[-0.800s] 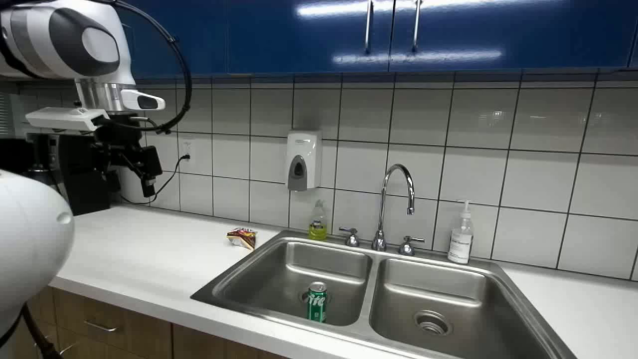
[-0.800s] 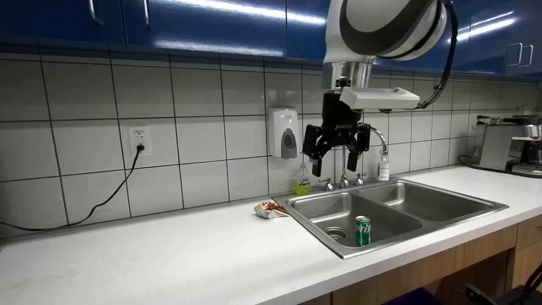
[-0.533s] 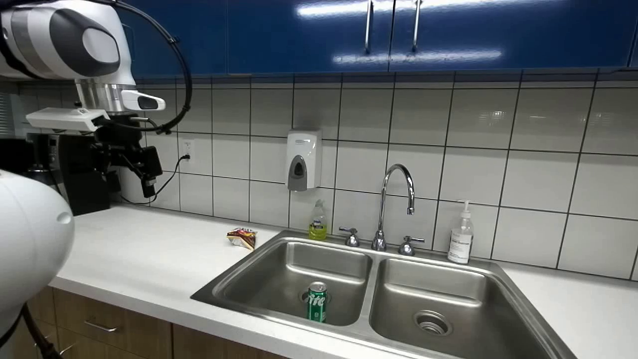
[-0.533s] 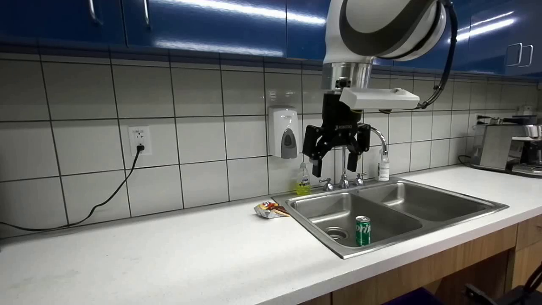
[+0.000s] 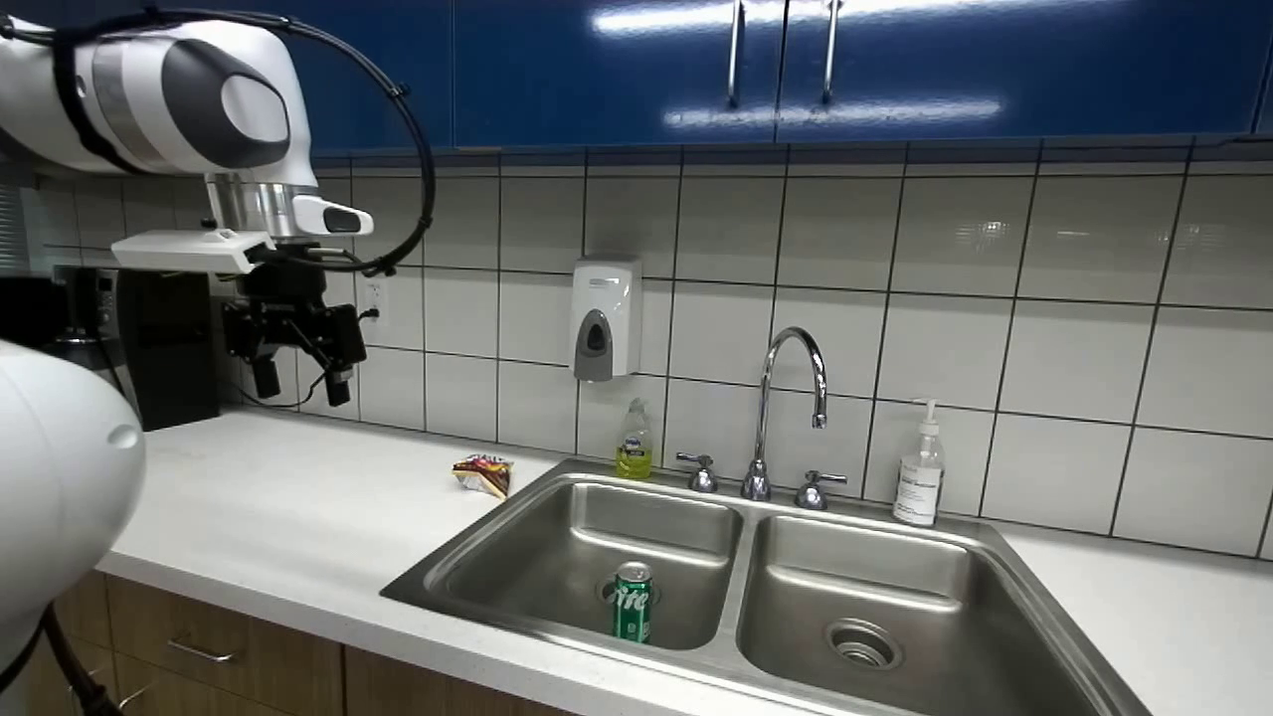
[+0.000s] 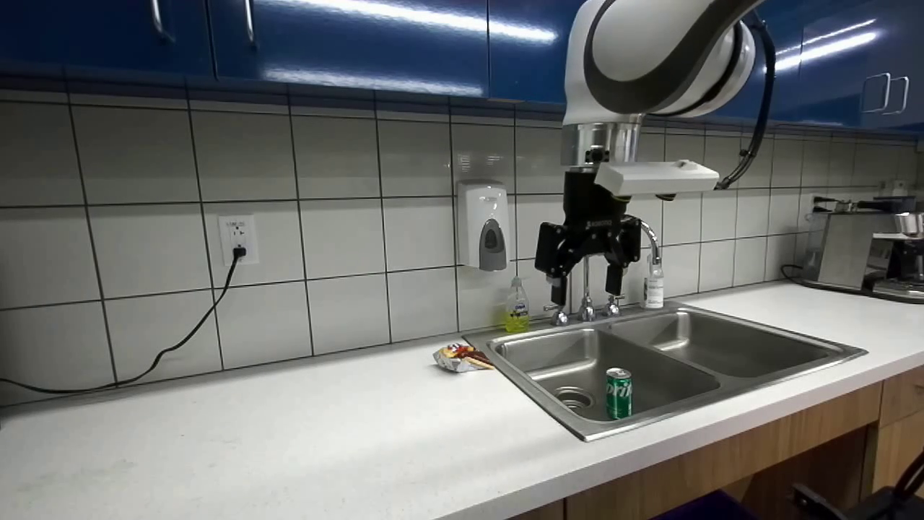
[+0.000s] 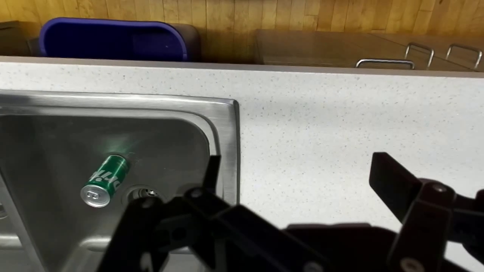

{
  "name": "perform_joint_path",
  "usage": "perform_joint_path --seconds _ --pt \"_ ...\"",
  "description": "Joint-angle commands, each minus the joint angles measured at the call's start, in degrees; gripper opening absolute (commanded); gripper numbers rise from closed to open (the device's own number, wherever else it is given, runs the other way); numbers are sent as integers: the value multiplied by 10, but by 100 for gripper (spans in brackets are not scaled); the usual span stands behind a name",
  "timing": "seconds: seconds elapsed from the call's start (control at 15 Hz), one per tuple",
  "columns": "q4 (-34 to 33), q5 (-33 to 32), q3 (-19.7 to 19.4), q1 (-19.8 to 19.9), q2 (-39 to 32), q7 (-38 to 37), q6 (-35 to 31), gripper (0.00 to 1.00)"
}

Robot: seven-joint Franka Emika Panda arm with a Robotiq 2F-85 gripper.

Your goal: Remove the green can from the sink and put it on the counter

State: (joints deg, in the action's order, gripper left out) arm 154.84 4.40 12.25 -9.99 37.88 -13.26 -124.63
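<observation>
The green can [image 5: 632,605] stands upright in a sink basin near its drain, in both exterior views [image 6: 619,396]. In the wrist view the can [image 7: 107,177] is left of the fingers, silvery top toward the camera. The sink [image 5: 736,597] is double-basin steel; its rim [image 7: 227,132] shows in the wrist view. The white counter [image 6: 289,433] runs beside it and lies between the fingers in the wrist view [image 7: 321,132]. My gripper [image 5: 303,388] points down, open and empty, in both exterior views [image 6: 586,287]. It hangs high over the counter beside the sink [image 7: 297,162], apart from the can.
A snack bag [image 5: 483,474] lies on the counter by the sink corner. A yellow soap bottle [image 5: 635,447], the faucet [image 5: 764,418] and a white pump bottle [image 5: 917,482] stand along the sink's back. Blue cabinets [image 6: 361,43] hang above. A wall dispenser [image 6: 484,225] is behind the gripper.
The arm and gripper have moved to the right and a little down in both exterior views. The gripper stays open. The can has not moved.
</observation>
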Motion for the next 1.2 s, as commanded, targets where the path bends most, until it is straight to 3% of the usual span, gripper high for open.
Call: perform_joint_path --seconds 0.0,0.53,1.13 --pt "-5 -15 -23 30 -15 10 1 100" --pt "-5 -71 -58 120 -73 -11 -49 100" --pt "-35 -133 -93 186 -244 -22 -176 100"
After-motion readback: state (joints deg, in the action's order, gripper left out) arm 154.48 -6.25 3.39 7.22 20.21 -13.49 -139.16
